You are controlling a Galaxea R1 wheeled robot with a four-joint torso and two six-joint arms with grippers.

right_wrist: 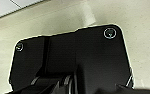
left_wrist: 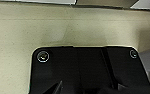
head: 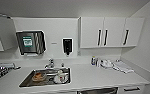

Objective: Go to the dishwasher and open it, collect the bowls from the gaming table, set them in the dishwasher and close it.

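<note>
I stand before the counter (head: 96,77), so the dishwasher (head: 97,90) is just below its edge. My two tools: released or clenched, I cannot tell.

Dishwasher (head: 97,90) top strip, cut at edge.

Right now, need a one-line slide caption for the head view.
Head view facing a white kitchen counter with a stainless-steel sink holding dishes, the grey steel-fronted dishwasher shut below, white wall cabinets above.
</note>
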